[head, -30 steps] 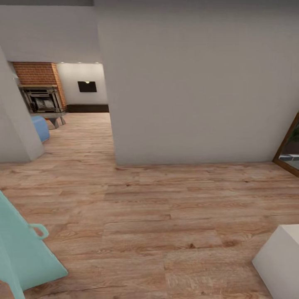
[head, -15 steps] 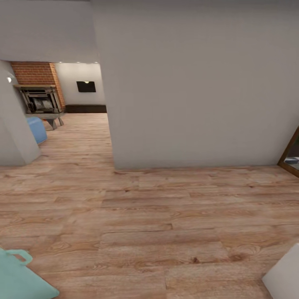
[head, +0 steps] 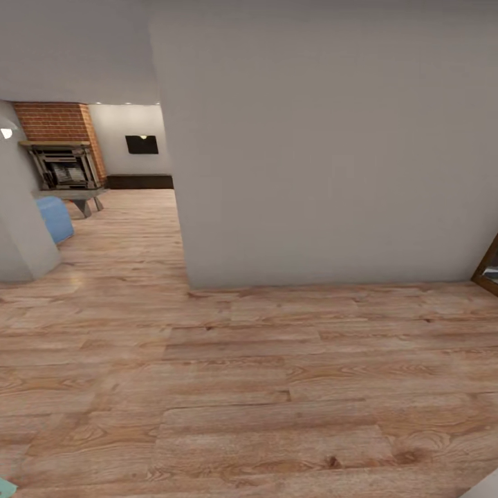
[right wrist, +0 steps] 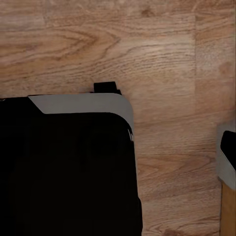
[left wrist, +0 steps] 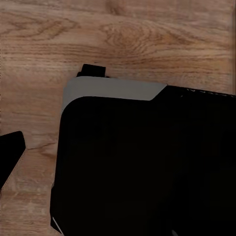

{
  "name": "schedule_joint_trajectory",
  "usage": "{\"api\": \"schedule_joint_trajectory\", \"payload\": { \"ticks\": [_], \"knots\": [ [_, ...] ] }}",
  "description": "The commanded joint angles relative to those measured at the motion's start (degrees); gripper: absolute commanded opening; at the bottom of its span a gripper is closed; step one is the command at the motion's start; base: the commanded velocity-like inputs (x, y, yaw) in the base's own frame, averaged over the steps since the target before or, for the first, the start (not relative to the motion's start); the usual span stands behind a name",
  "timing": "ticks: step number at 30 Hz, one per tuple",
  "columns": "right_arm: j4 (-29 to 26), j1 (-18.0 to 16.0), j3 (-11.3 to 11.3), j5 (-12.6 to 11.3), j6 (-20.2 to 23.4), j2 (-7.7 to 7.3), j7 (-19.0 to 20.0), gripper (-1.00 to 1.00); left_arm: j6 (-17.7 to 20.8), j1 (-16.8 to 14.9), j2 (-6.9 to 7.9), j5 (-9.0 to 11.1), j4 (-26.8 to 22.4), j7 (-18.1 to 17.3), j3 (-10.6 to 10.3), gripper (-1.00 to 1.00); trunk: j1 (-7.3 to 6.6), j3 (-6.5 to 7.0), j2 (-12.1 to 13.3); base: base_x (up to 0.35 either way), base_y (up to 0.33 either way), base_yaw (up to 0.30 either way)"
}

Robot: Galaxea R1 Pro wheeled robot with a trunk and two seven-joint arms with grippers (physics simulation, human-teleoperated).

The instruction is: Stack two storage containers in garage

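The two storage containers are out of view, and so is the garage. I stand on a light wood-plank floor (head: 249, 373) in a passage. Through an opening at the far left I see the living room (head: 131, 207) with its brick fireplace (head: 59, 149) and a corner of the blue sofa (head: 54, 216). Both wrist views look down at my own black base (left wrist: 147, 167) (right wrist: 64, 172) over the same planks.
A broad white wall (head: 325, 173) stands straight ahead, its corner beside the opening. Another white wall corner (head: 21, 228) flanks the opening's left side. A wood-framed glass door (head: 490, 266) shows at the right edge. A teal sliver (head: 3, 487) and a white corner (head: 487, 487) sit at the bottom edges.
The whole head view has shifted: the camera moved forward. The teal object at lower left and the white box at lower right have slid almost out of the picture.
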Motion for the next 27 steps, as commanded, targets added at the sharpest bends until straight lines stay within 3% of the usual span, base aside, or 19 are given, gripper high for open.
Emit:
{"api": "schedule_joint_trajectory", "payload": {
  "ticks": [1, 11, 27],
  "knots": [
    [0.2, -0.1, 0.4, -0.4, -0.3, 0.07, 0.0, 1.0, -0.1, 0.0, 0.0, 0.5, 0.0, -0.1, 0.0, 1.0, 0.03, -0.06, 0.0, 0.323, 0.0, 0.0],
    [0.2, -0.1, 0.4, -0.4, -0.2, 0.11, 0.0, 1.0, -0.1, 0.0, -0.03, 0.5, 0.1, -0.1, 0.0, 1.0, 0.03, -0.06, 0.0, 0.323, 0.0, 0.011],
    [0.2, -0.1, 0.4, -0.4, -0.3, 0.12, 0.0, 1.0, -0.1, 0.0, -0.05, 0.5, 0.0, -0.1, 0.0, 1.0, 0.03, -0.06, 0.0, 0.323, 0.0, 0.273]
  ]
}}
